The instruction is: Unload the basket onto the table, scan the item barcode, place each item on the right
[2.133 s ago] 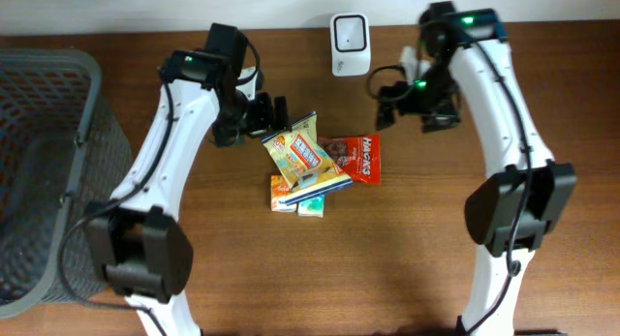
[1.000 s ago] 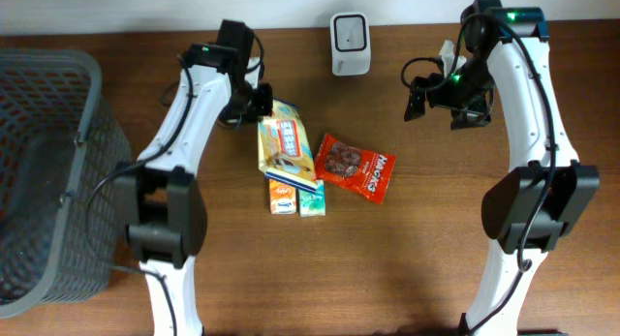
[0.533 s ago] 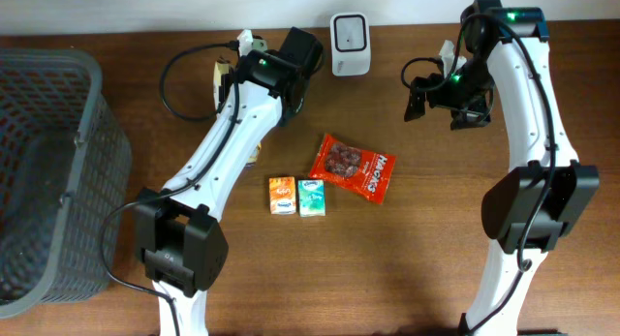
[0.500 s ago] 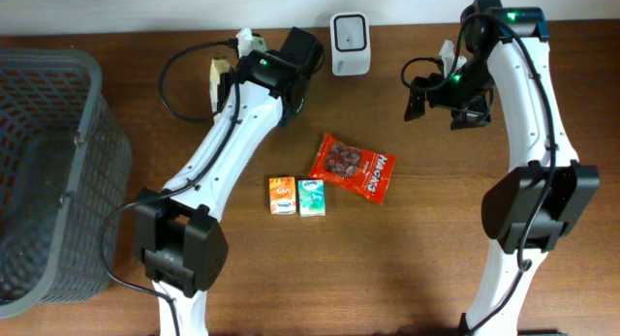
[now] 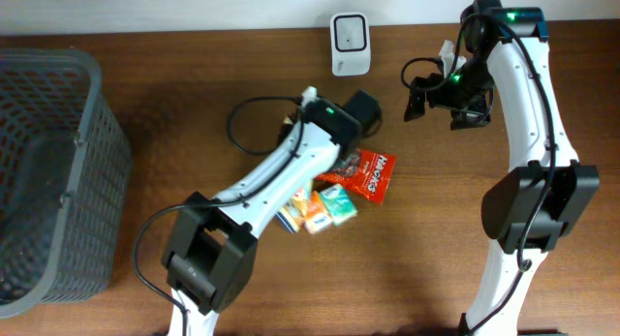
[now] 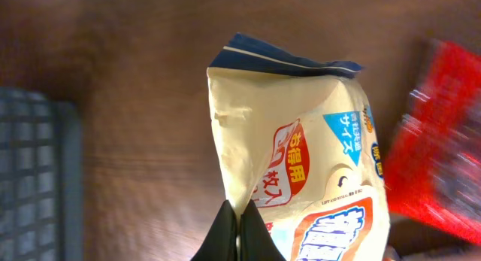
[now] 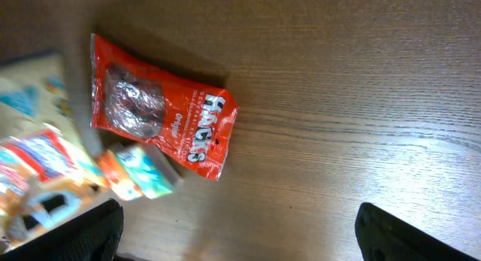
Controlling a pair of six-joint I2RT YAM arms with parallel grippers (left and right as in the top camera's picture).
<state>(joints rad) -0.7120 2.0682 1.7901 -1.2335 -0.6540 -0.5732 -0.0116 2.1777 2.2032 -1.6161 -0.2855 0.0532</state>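
My left gripper (image 6: 239, 232) is shut on the lower left edge of the item, a cream snack packet (image 6: 301, 141) with a blue top seam and red and blue print. In the right wrist view the packet (image 7: 30, 141) is a blur at the far left. Seen from overhead, the left arm (image 5: 291, 162) crosses the table's middle and hides its gripper and the packet. The white barcode scanner (image 5: 349, 31) stands at the back edge. My right gripper (image 5: 441, 102) hovers open and empty to the scanner's right, its fingers (image 7: 98, 231) spread wide.
A red candy packet (image 5: 370, 173) lies partly under the left arm, also seen as the red packet (image 7: 161, 110). An orange box (image 5: 315, 210) and a green box (image 5: 340, 204) lie tilted beside it. A grey mesh basket (image 5: 53, 181) fills the left side.
The left arm swung from the back near the scanner towards the table's middle, over the red packet. The two small boxes shifted right and tilted. The right arm stayed put.
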